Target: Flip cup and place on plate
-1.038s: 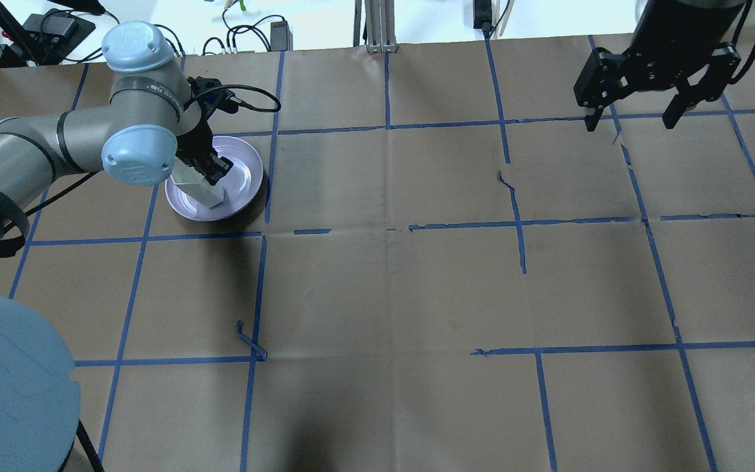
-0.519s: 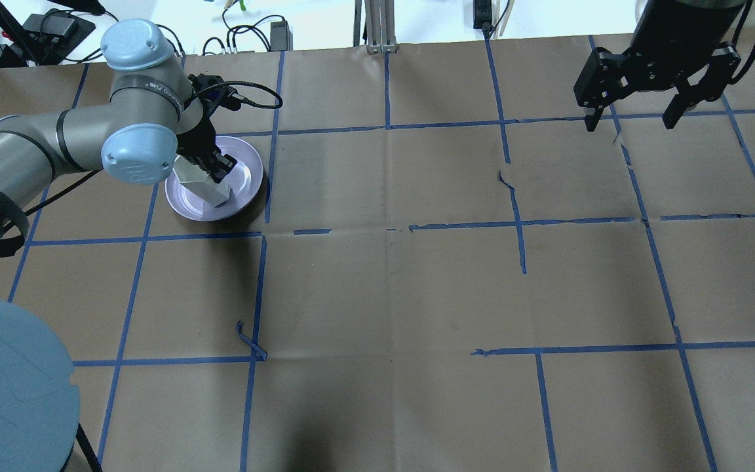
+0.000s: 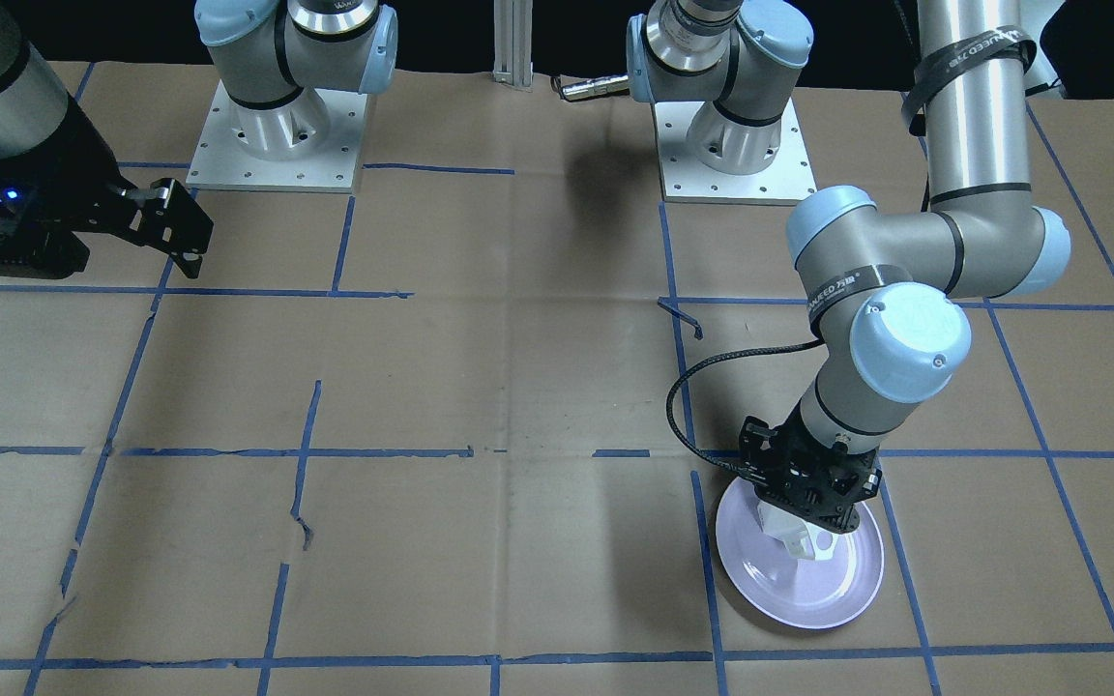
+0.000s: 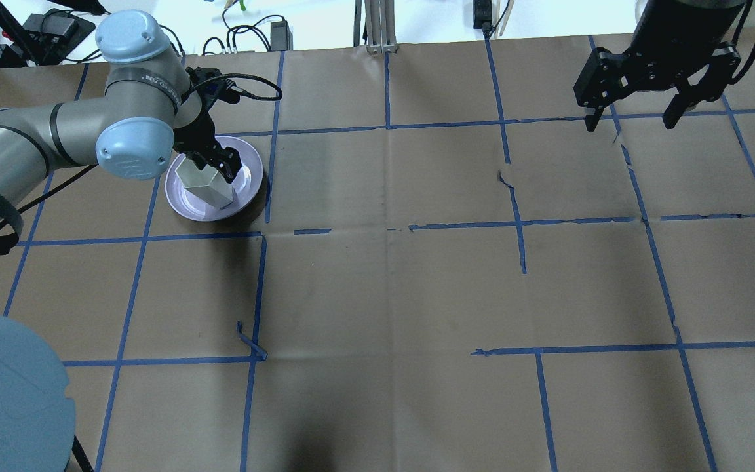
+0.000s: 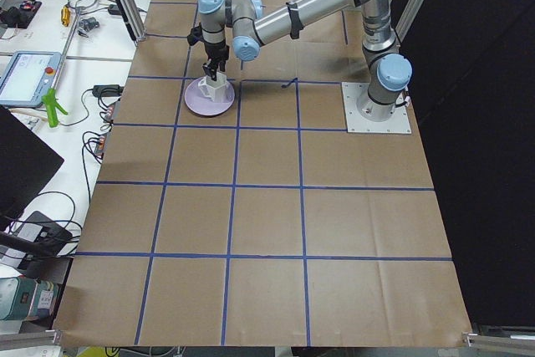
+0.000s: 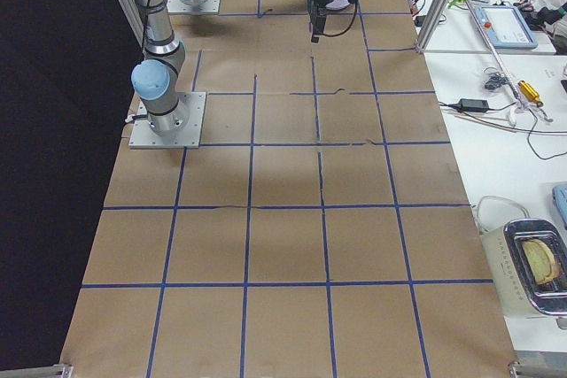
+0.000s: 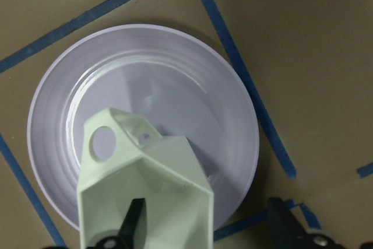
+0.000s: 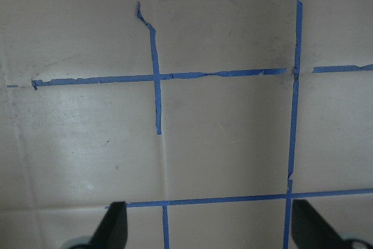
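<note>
The cup (image 4: pixel 207 187) stands mouth-up on the plate (image 4: pixel 250 182), inside the raised rim, with its hexagonal opening facing the overhead camera. Its angular handle (image 7: pixel 105 141) juts from one side. The left end effector (image 7: pixel 206 223) hangs directly over the cup with its fingers spread. One finger (image 7: pixel 133 221) dips inside the cup's mouth and the other (image 7: pixel 280 225) sits outside, apart from the cup's wall, so nothing is clamped. The plate lies on the brown paper-covered tabletop (image 4: pixel 384 295), on the robot's left toward the far edge. Well apart, over the far right corner, the right end effector (image 4: pixel 630 123) hovers with its fingers wide apart and nothing between them.
</note>
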Motion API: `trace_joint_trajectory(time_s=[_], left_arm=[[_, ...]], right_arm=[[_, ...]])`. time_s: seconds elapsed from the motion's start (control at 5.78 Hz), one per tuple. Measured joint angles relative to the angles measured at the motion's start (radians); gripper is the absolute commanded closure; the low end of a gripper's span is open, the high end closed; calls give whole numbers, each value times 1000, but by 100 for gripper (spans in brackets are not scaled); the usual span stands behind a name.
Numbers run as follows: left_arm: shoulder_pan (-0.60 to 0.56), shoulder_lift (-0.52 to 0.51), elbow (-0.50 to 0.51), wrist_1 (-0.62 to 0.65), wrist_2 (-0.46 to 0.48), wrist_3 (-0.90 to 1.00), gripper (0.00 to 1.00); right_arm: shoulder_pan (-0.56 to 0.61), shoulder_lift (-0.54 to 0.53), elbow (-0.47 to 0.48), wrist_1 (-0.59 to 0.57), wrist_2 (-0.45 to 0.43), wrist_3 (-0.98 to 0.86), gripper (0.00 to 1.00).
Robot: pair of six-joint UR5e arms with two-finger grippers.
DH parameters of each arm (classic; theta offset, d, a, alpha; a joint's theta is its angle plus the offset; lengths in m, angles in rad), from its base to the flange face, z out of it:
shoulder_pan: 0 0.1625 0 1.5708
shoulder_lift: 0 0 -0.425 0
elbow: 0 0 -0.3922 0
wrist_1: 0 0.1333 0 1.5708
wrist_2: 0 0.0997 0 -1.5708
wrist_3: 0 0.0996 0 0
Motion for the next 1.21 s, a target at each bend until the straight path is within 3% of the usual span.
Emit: trace_joint_trajectory(time_s=[0.69,1.21], left_arm=[[-100,199,154,-408,-28,-347,2],[-122,335,170,-556,-73,-424,2]], right_arm=[[0,0,0,0,0,0,0],[0,0,0,0,0,0,0]])
